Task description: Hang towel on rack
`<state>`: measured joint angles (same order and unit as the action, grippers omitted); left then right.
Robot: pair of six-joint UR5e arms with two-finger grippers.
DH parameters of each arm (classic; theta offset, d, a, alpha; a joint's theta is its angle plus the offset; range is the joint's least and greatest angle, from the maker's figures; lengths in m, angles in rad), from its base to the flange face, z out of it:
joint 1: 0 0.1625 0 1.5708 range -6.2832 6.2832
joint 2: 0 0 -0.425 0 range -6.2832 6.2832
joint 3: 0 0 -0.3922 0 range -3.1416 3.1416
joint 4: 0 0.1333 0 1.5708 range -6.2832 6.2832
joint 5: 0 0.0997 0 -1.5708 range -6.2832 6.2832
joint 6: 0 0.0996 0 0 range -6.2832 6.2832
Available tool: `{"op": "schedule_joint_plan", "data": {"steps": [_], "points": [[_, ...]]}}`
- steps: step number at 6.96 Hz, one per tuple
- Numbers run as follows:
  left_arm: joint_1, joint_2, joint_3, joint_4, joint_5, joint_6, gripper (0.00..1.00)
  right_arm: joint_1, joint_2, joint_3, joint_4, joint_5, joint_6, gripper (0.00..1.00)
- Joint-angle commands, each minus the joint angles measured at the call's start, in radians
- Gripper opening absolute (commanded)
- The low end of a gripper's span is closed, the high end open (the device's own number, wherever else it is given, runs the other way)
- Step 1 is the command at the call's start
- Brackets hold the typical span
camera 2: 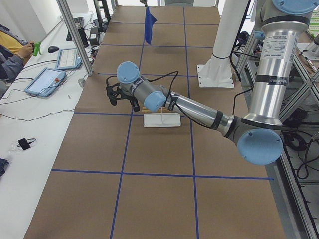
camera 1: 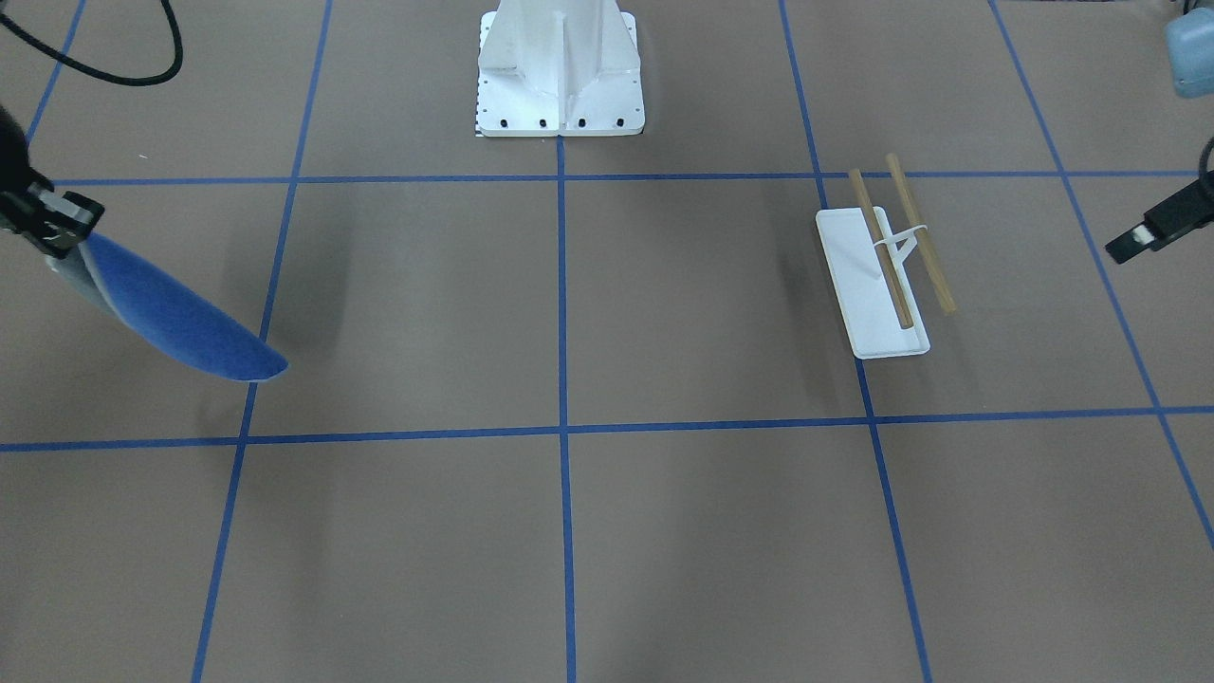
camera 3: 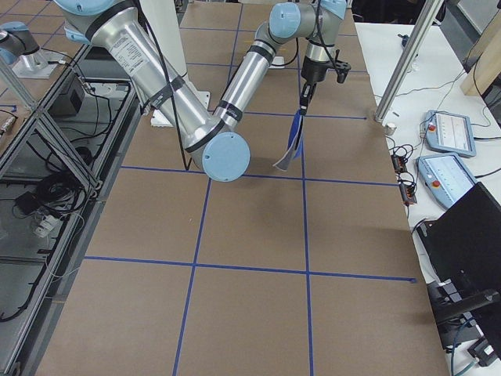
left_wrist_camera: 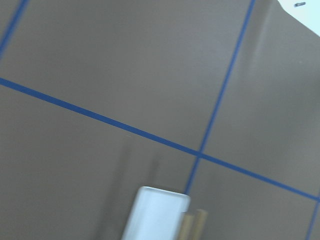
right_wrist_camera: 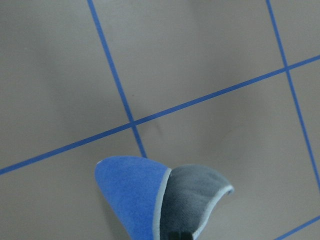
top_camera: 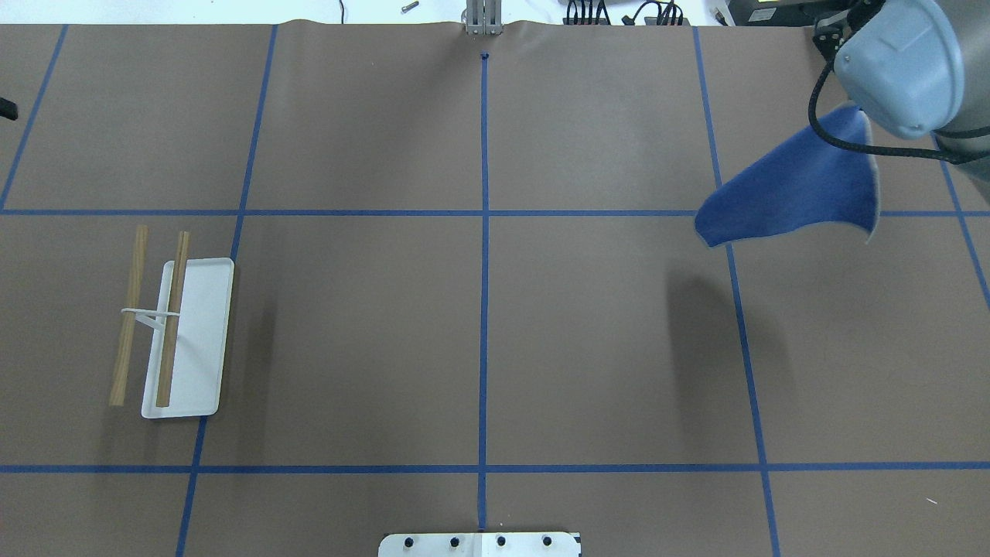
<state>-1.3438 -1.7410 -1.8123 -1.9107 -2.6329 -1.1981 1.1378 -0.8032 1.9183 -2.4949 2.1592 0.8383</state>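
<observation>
My right gripper is shut on one corner of the towel. The towel hangs clear above the table, bright blue side out, at the far right of the overhead view. The right wrist view shows its blue and dark grey faces with a light stitched edge. The rack, a white tray with two wooden dowels, stands on the opposite side of the table. My left gripper hovers near the rack; it is open. The left wrist view shows only the rack's end.
The large white bolted pedestal stands at the robot's base, mid-table. Blue tape lines grid the brown table cover. A black cable loops over my right arm's side. Tablets and a seated operator are beyond the far edge.
</observation>
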Motion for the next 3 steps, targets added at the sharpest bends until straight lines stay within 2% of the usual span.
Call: {"op": "schedule_joint_plan", "data": {"steps": [1,2,3], "points": [[0.075,-0.095,0.014,-0.068,0.011,-0.188,0.98,-0.021,0.114,-0.005,0.005,0.092,0.202,0.00],[0.080,-0.097,0.017,-0.112,0.025,-0.236,0.98,-0.045,0.152,-0.018,0.007,0.108,0.249,0.00],[0.124,-0.129,0.024,-0.119,0.027,-0.335,0.98,-0.077,0.177,-0.030,0.077,0.113,0.351,0.00]]}}
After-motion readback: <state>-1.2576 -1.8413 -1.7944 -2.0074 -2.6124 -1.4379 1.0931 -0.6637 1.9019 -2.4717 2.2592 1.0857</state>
